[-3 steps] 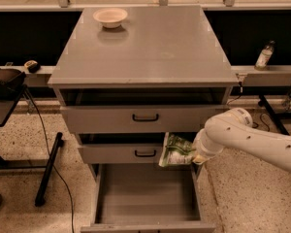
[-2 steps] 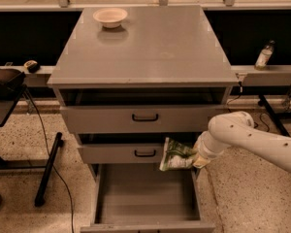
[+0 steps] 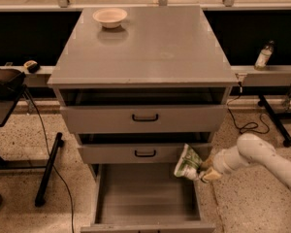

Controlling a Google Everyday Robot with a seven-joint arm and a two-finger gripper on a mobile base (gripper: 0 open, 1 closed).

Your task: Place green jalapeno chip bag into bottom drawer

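Note:
The green jalapeno chip bag (image 3: 187, 162) is light green and white and hangs upright at the right side of the cabinet, in front of the middle drawer's right end. My gripper (image 3: 204, 171) comes in from the right on a white arm and is shut on the bag's right edge. It holds the bag above the right rear part of the bottom drawer (image 3: 145, 194). That drawer is pulled out wide and shows a plain grey tray with low side walls.
A grey cabinet (image 3: 145, 47) carries a pale round bowl (image 3: 109, 17) at its back left. Two upper drawers with black handles (image 3: 145, 117) stand slightly out. A bottle (image 3: 263, 56) stands on a ledge at right. A black stand (image 3: 46, 171) and cables lie on the floor at left.
My gripper and the bag have moved slightly to the right and a little down, staying over the right side of the open bottom drawer.

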